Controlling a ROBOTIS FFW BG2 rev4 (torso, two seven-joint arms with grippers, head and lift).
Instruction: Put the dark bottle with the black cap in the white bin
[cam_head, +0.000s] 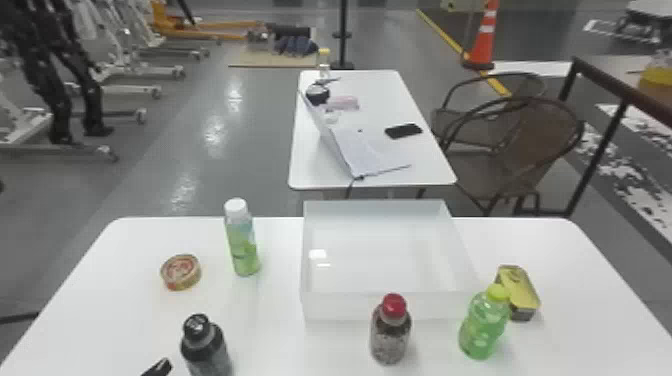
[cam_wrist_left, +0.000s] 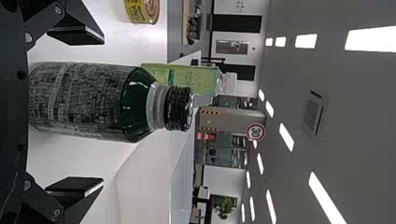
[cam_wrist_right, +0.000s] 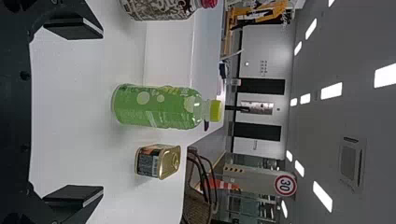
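Note:
At the near left of the table in the head view stands the dark bottle with the black cap (cam_head: 206, 350); one fingertip of my left gripper (cam_head: 158, 368) shows just to its left. In the left wrist view the dark bottle (cam_wrist_left: 93, 102) is between the spread fingers of my left gripper (cam_wrist_left: 101, 111), with space on both sides, so it is not gripped. The white bin (cam_head: 350, 306) is on the table's far middle, right of the bottle. My right gripper (cam_wrist_right: 101, 113) is open with nothing held, facing the green bottle (cam_wrist_right: 159, 106).
A bottle with a red cap (cam_head: 390, 332) stands before the bin, with a yellow tin (cam_head: 520, 295) at the right. Beyond the dark bottle are a round can (cam_head: 181, 272) and a white-capped green bottle (cam_head: 242, 240). A second table (cam_head: 320, 172) is behind.

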